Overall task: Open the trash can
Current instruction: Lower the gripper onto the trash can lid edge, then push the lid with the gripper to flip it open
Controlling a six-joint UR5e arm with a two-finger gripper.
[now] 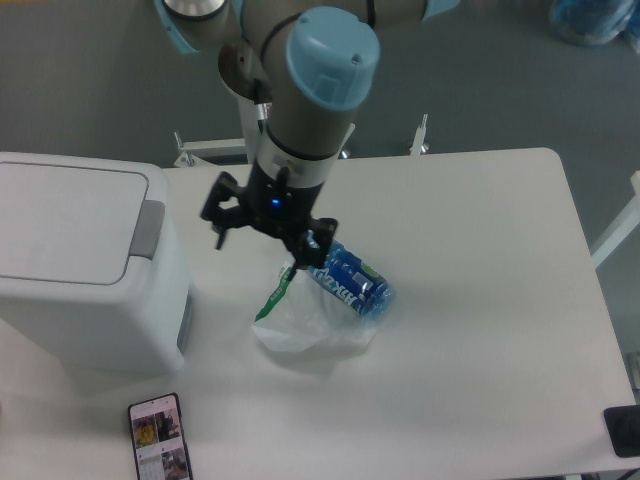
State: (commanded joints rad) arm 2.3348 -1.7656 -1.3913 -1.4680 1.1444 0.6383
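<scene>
Fixed camera, looking down. The trash can [85, 265] is sitting at the left end of the tabletop [480, 300], lid [65, 222] lying flat and closed, grey push-button strip [150, 228] running along the lid's right edge, facing my arm.

My tool [300, 262] is hanging to the right of the can, apart from it, low over a crumpled clear plastic bag [305, 322] and a blue bottle. The fingers are pointing away from the camera and are spread apart on either side of the wrist; I cannot tell whether they are touching the bag.

A phone [160, 437] is lying face up at the near edge, just in front of the can.

Handling judgement: the can is reading as stiff moulded plastic, smooth and probably slippery, bulky but likely light if empty, so a sideways shove could slide it. I am not planning to grip it. Best contact is a downward press on the grey strip, which should release the lid.
</scene>
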